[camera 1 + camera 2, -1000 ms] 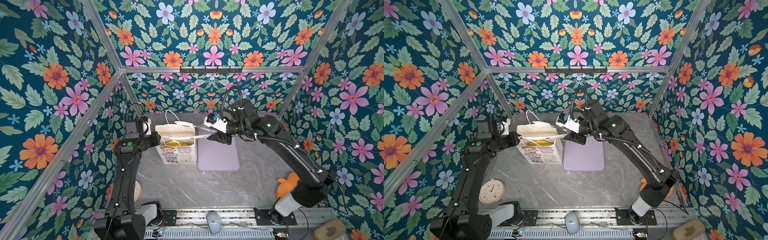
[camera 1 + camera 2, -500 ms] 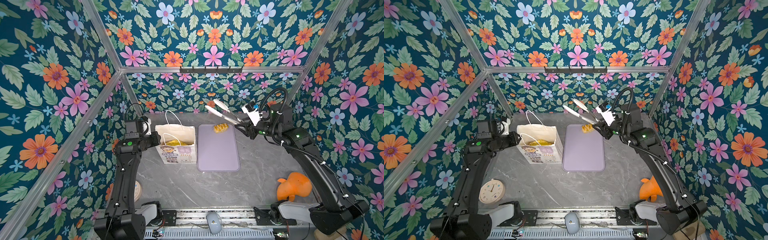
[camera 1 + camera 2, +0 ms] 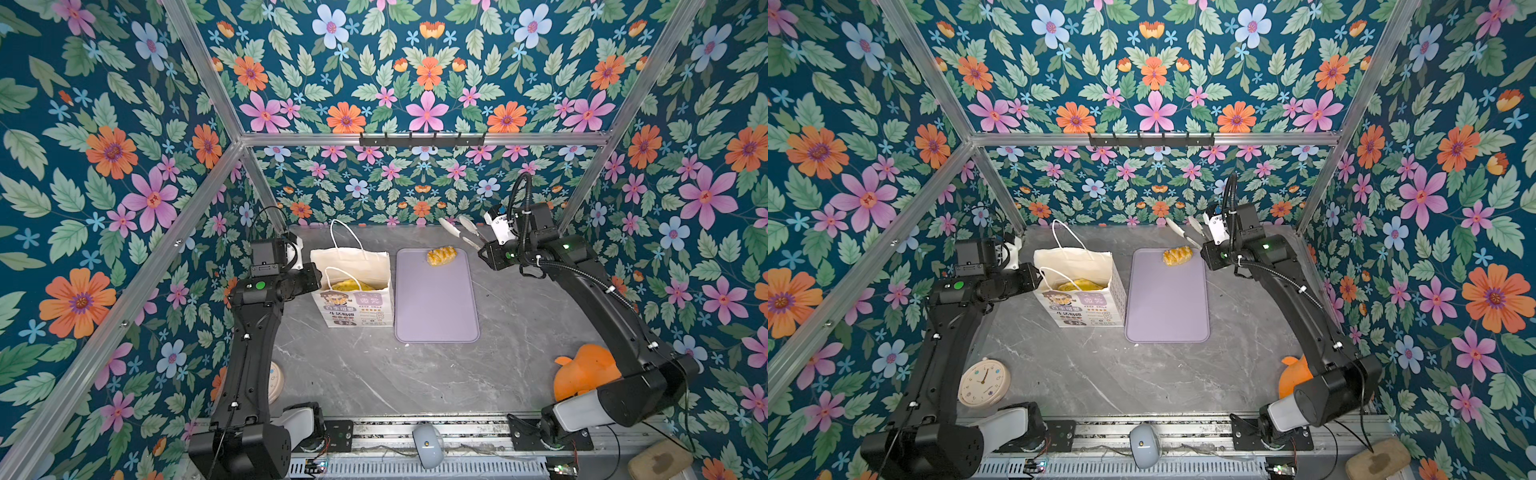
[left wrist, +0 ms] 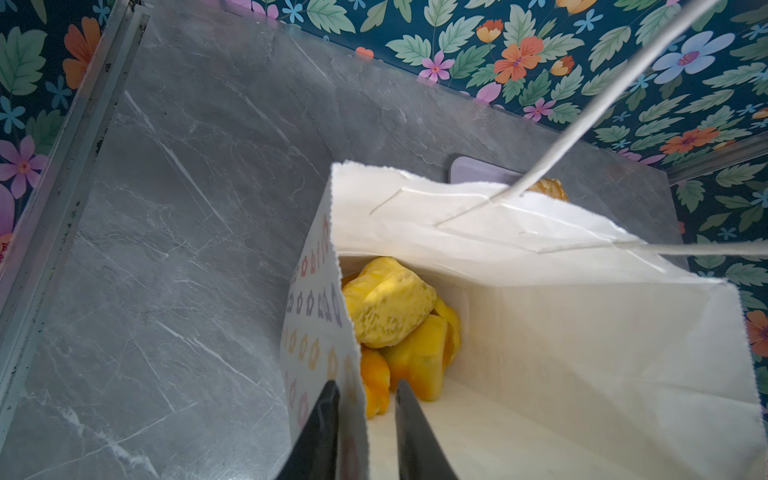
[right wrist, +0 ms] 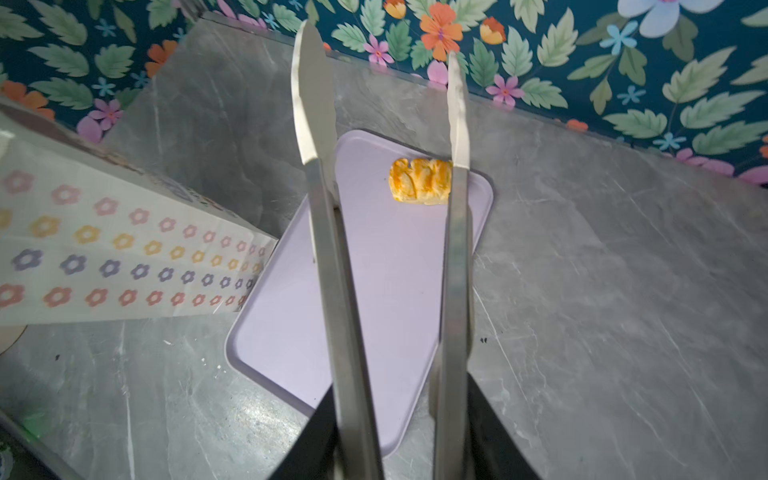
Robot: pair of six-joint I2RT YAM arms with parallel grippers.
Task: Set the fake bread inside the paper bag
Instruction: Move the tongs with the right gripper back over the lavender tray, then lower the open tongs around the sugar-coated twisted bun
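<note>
A second ago I had the right pincer [image 3: 482, 247] just right of the bag [image 3: 357, 307], near the centre in both top views, with the tongs [image 3: 457, 230] reaching across its mouth. Since then I have swung that arm back to the right, and the tongs now hang at the upper middle of the frame, just above and right of the pastry [image 3: 441, 255]. They came away empty: the right wrist view shows the two blades well apart with nothing between them. The right pincer itself is clamped on the tongs' handles. I judge from this that the previous piece went in. The left wrist view bears that out, with several pieces of bread [image 4: 386, 307] piled at the bottom of the bag. The left pincer [image 4: 365, 436] has not budged. Nearly closed, it pinches the bag's side wall at the rim, one finger inside and one outside, keeping the mouth open. The pastry lies near the upper edge of the tray [image 3: 436, 307] and is the only piece I can see still outside. This looks like the last fetch: lower the tongs astride it, close, and carry it to the bag.
</note>
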